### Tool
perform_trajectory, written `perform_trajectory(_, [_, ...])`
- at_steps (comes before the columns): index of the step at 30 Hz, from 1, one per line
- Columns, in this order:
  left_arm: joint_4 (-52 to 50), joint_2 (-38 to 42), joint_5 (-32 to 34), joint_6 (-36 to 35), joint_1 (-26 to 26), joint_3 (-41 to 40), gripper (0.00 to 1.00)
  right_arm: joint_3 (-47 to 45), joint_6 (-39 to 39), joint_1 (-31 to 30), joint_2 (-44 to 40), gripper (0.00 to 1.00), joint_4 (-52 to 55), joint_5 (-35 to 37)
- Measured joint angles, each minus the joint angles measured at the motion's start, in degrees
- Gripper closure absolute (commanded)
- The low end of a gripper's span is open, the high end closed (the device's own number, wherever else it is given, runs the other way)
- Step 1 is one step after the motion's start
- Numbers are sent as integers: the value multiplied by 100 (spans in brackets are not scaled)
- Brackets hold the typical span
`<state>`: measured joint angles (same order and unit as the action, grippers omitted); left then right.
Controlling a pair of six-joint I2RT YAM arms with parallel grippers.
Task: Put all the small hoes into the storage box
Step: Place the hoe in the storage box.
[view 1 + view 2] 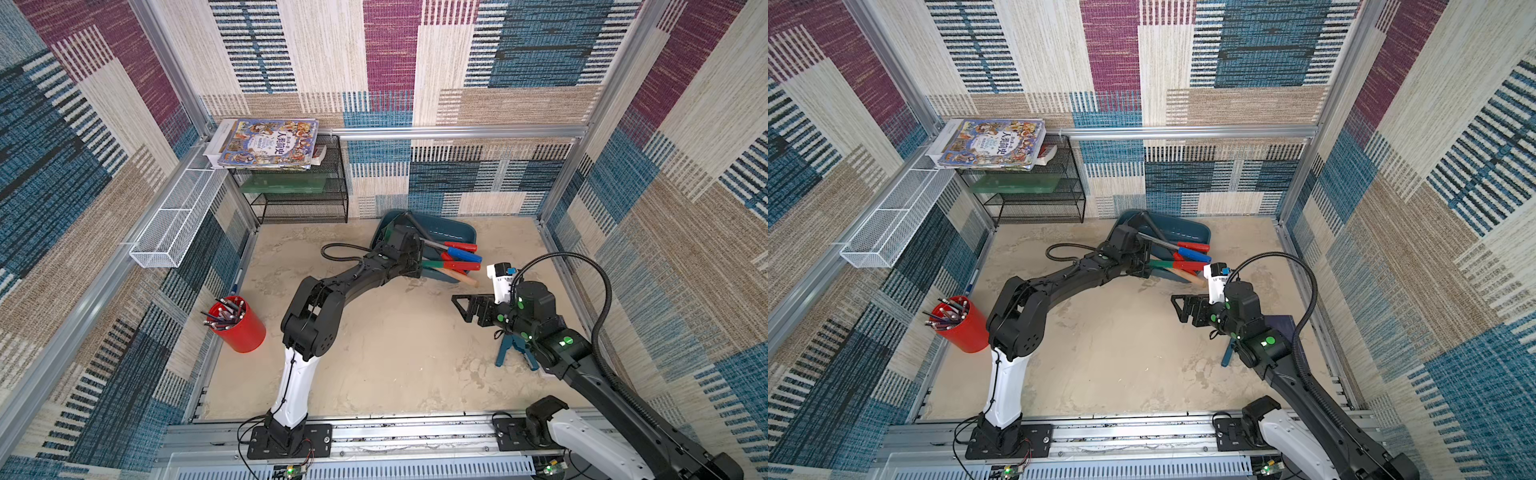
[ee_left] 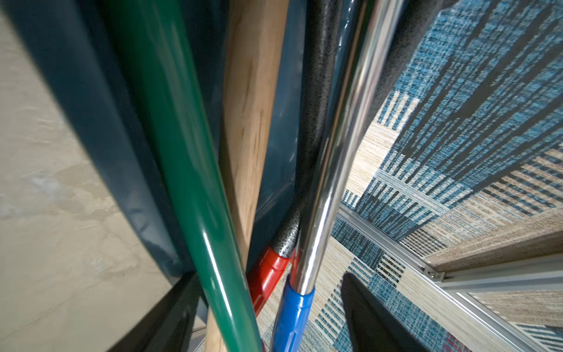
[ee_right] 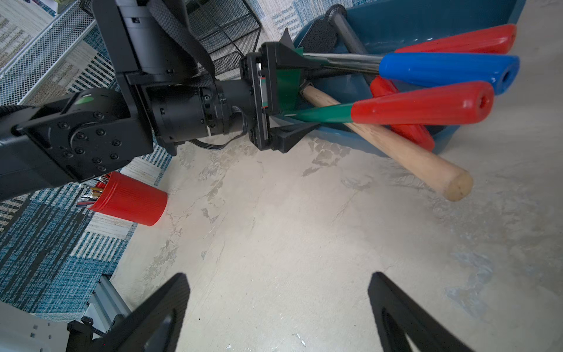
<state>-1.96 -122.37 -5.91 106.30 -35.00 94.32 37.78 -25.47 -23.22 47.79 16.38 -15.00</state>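
Note:
The small hoe (image 3: 420, 106) has a green shaft and a red handle. It lies in the dark teal storage box (image 1: 457, 230) among other tools, its handle sticking out over the near rim in both top views (image 1: 1183, 266). My left gripper (image 3: 300, 97) is at the box's left end with its jaws apart on either side of the green shaft (image 2: 182, 152), not clamping it. The same gripper shows in a top view (image 1: 419, 257). My right gripper (image 3: 278, 283) hovers open and empty over the bare table, right of the box's front (image 1: 459, 308).
In the box also lie a chrome tool with a blue handle (image 3: 441, 70), other red-handled tools and a wooden handle (image 3: 396, 152) jutting onto the table. A red pencil cup (image 1: 241, 328) stands left. A black wire rack (image 1: 299, 195) and a white mesh basket (image 1: 174, 220) sit back left.

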Motion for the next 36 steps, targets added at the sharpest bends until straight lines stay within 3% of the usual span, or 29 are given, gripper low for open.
perform_trajectory(1, [9, 26, -2, 0, -2, -28, 21, 0, 0, 0, 11, 4, -2, 0])
perform_trajectory(2, [37, 55, 0, 0, -2, -68, 13, 0, 0, 0, 22, 4, 0, 0])
perform_trajectory(11, [127, 221, 2, -2, -11, -341, 10, 24, 0, 0, 140, 4, -20, 0])
perform_trajectory(12, [125, 245, 0, -2, -15, -369, 2, 37, -2, 0, 157, 4, -17, 0])
perform_trajectory(13, [127, 273, 0, -4, -15, -404, 0, 50, -2, 0, 173, 4, -24, 0])
perform_trajectory(36, [229, 881, -24, -195, -50, -1082, 0, 203, -66, 0, 544, 4, -24, -96])
